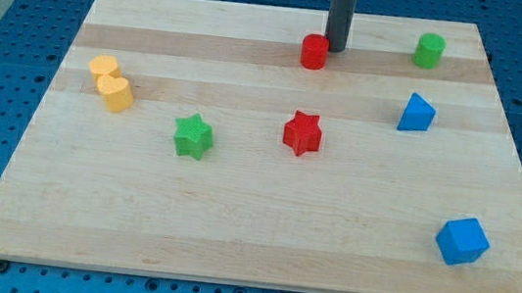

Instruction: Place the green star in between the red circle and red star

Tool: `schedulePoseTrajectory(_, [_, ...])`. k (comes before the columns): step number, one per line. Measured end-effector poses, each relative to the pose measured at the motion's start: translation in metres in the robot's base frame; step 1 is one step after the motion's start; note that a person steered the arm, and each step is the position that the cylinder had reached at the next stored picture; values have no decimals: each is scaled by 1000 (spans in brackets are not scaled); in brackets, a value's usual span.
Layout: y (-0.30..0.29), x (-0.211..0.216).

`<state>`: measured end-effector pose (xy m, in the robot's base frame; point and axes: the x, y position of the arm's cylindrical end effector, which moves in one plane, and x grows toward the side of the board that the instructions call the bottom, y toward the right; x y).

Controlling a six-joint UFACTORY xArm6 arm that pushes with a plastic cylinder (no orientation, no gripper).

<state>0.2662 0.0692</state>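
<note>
The green star (193,136) lies on the wooden board (261,235), left of centre. The red star (302,132) lies near the middle, to the right of the green star and apart from it. The red circle (314,51) stands near the view's top, straight above the red star. My tip (335,48) is at the red circle's right side, touching it or nearly so. The rod rises from there out of the view's top.
A yellow block pair (111,81) lies at the view's left. A green cylinder (430,50) stands at the top right. A blue triangular block (416,113) lies at the right. A blue cube (462,240) lies at the bottom right.
</note>
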Motion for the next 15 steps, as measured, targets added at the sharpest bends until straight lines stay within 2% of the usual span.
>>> schedulePoseTrajectory(1, [-59, -16])
schedulePoseTrajectory(2, [-95, -14])
schedulePoseTrajectory(3, [-144, 48])
schedulePoseTrajectory(4, [-177, 157])
schedulePoseTrajectory(5, [-189, 191])
schedulePoseTrajectory(6, [-189, 185])
schedulePoseTrajectory(7, [-196, 210])
schedulePoseTrajectory(10, [-208, 322])
schedulePoseTrajectory(11, [-194, 327])
schedulePoseTrajectory(12, [-182, 240])
schedulePoseTrajectory(13, [-181, 225])
schedulePoseTrajectory(14, [-170, 186])
schedulePoseTrajectory(15, [-165, 207])
